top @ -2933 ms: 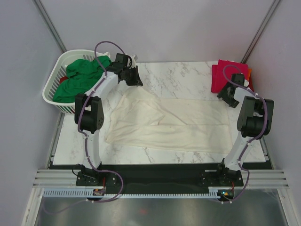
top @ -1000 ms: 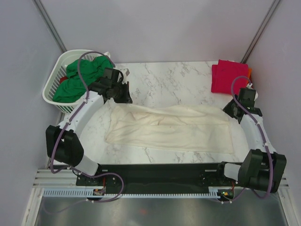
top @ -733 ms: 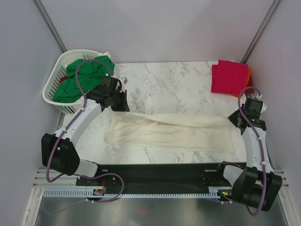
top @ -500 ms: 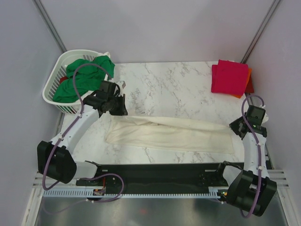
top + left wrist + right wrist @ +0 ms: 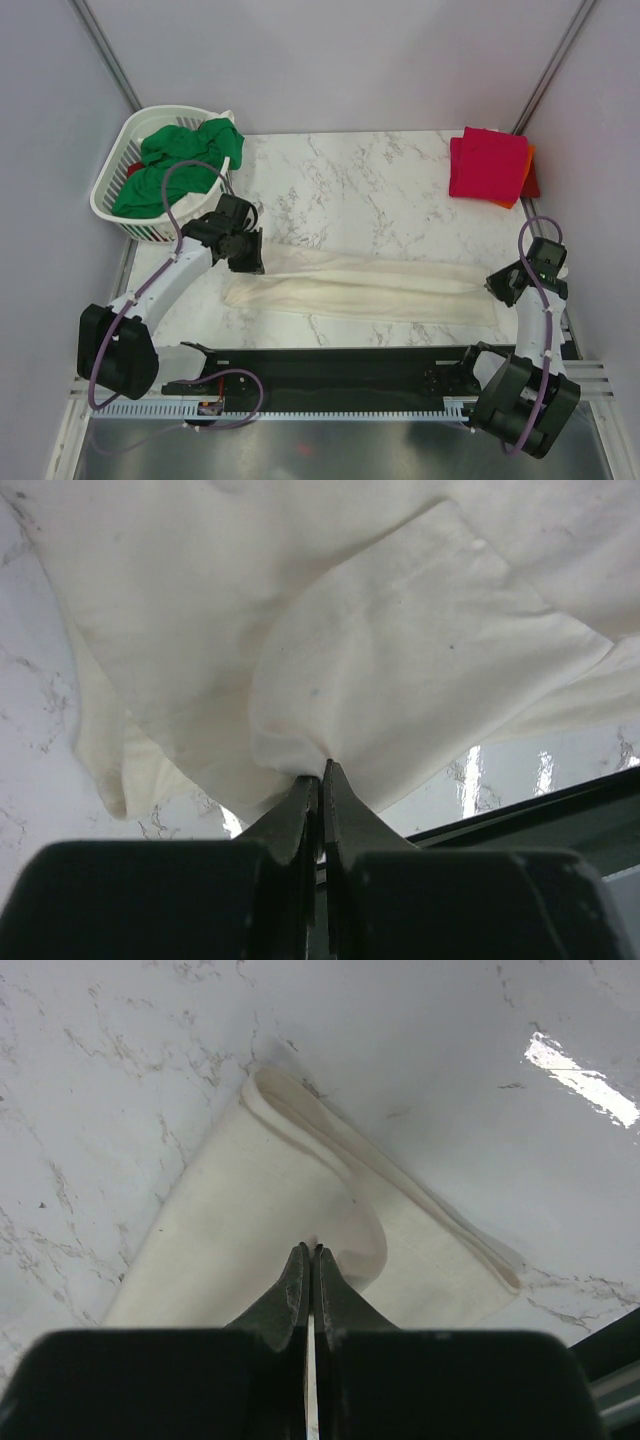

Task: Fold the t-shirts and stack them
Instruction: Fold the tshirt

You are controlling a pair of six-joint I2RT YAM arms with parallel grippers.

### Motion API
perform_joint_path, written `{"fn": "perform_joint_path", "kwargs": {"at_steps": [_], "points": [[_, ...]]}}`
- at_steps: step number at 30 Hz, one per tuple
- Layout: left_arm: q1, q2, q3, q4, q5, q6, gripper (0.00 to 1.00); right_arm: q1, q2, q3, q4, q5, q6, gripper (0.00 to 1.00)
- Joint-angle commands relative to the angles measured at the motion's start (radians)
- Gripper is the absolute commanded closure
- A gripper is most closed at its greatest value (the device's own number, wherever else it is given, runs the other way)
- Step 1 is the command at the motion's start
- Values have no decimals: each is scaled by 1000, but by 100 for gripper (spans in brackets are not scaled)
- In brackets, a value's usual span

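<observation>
Cream shirt [image 5: 360,288] laid as a long narrow doubled band along near side of worktop [image 5: 350,180]. Left hand [image 5: 322,772] closed tight on bunched edge at left end; right hand [image 5: 310,1252] pinched shut on folded corner at right end. Risks, judged: thin pinch slipping under uneven pull, skewing fold; overhang at near edge. Pink shirt [image 5: 487,162] and green shirt [image 5: 175,165] well apart.

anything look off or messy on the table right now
Nothing damaged or spilled. The cream shirt is only a rough long strip: its left end bunches in wrinkled layers at the left gripper. A green shirt hangs over the basket rim at the far left.
</observation>
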Motion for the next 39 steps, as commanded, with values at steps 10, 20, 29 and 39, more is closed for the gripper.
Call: {"fn": "perform_joint_path", "kwargs": {"at_steps": [10, 20, 29, 39], "points": [[-40, 6, 35, -215, -26, -104, 56, -31, 29, 12, 10, 53, 14, 82], [-39, -11, 53, -221, -134, -144, 2, -39, -21, 28, 64, 19, 19, 2], [-39, 224, 136, -123, -193, -180, 12, 190, -126, 61, 237, -117, 51, 17], [-39, 472, 179, -17, -228, -242, 24, 596, 118, 91, 309, 1, 13, 81]]}}
